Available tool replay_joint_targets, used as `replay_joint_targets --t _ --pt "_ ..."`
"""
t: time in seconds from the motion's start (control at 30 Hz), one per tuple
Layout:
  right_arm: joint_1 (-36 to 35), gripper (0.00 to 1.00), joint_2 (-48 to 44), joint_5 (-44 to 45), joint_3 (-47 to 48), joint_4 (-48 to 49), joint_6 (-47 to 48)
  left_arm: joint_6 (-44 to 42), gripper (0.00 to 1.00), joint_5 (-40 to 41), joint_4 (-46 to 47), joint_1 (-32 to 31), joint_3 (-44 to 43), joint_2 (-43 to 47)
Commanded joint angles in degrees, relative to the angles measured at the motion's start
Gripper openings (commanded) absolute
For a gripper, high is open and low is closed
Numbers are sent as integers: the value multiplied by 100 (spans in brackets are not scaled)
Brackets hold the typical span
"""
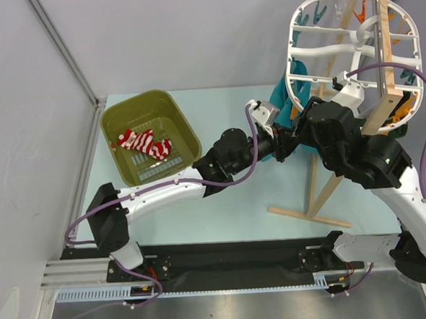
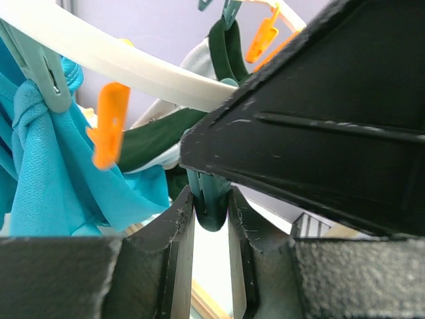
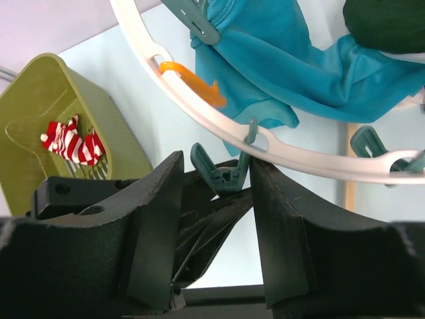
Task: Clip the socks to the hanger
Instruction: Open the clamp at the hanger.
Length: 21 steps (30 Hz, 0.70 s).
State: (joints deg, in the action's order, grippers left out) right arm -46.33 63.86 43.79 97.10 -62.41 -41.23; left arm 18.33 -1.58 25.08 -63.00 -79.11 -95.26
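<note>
The red-and-white striped socks (image 1: 145, 143) lie in the olive-green basket (image 1: 186, 128); they also show in the right wrist view (image 3: 72, 141). The white oval hanger (image 1: 291, 53) hangs at the back right from a wooden stand. My left gripper (image 2: 211, 199) reaches up under its rim (image 2: 133, 63) and is shut on a dark teal clip (image 2: 211, 211). My right gripper (image 3: 214, 166) is open and holds nothing. Its jaws stand on either side of that same teal clip (image 3: 229, 174), which hangs from the rim (image 3: 199, 113). Both grippers meet below the hanger (image 1: 287, 135).
Teal cloths (image 3: 265, 60) and a dark green cloth (image 3: 385, 23) hang clipped on the hanger. An orange clip (image 3: 192, 80) sits on the rim to the left. The wooden stand (image 1: 382, 84) has a foot on the table (image 1: 307, 215). Grey walls close the left and back.
</note>
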Motion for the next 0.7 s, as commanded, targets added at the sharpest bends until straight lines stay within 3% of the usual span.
replay_joint_targets --t 0.0,0.33,0.37,0.43,0.47,0.5,0.67 --pt "-8 49 13 270 46 115 -113 -294 0 298 -38 -107 -87 350" --pt "-8 41 30 420 -103 335 1 -409 0 369 -135 -151 -148 342" --pt "-8 35 57 428 -86 335 10 -418 0 361 -152 -160 -166 342" --pt "1 22 48 411 -103 353 54 -418 13 343 -170 -160 -148 350" --pt "1 5 31 420 -138 370 54 -409 28 343 -161 -160 -70 438" --pt "1 0 4 420 -165 396 71 -383 57 334 -127 -151 0 508" --pt "10 0 -119 271 -349 511 203 -470 70 422 -626 -107 369 1193"
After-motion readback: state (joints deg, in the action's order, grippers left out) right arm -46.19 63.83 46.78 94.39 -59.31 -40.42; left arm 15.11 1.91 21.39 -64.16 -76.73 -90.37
